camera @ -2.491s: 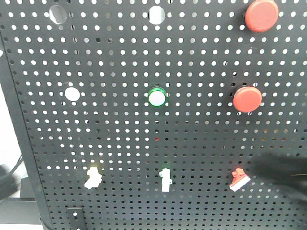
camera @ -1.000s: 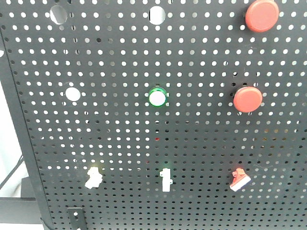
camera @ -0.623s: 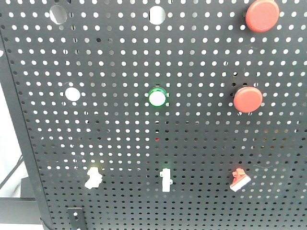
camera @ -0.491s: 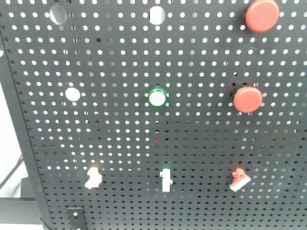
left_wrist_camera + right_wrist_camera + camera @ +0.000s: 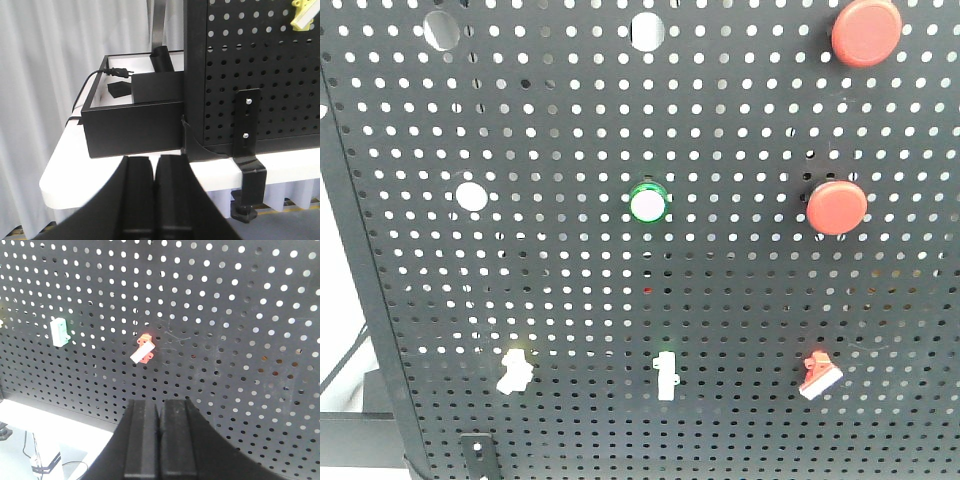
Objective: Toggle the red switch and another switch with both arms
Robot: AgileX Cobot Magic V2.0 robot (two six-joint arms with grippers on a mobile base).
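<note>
A black pegboard (image 5: pixel 570 260) stands upright on a white table (image 5: pixel 65 155), held at its lower edge by a black clamp bracket (image 5: pixel 247 150). Pale curtains (image 5: pixel 40 60) hang behind the table.

Along the bottom row of the pegboard sit three small toggles. The red switch (image 5: pixel 817 375) is at the right end, its white lever tilted down to the left. The yellow switch (image 5: pixel 514 371) is at the left end, well apart from the red one; in the left wrist view its yellow body (image 5: pixel 302 14) shows at the upper right corner. Between them is a green-based toggle (image 5: pixel 666 376). Above that toggle, mid-board, is a round green-ringed button (image 5: pixel 648 204), and to the right of it two large red round buttons (image 5: pixel 837 208), one above the other.

Left of the pegboard, a black open box (image 5: pixel 132 117) rests on the table, with a black plug and cord (image 5: pixel 112 73) over its rim and a dark cylinder (image 5: pixel 161 59) inside.

The left gripper (image 5: pixel 154 200) has its fingers pressed together, holding nothing, low before the pegboard's corner. The right gripper (image 5: pixel 160 440) is likewise closed and empty, below the red switch and apart from it
</note>
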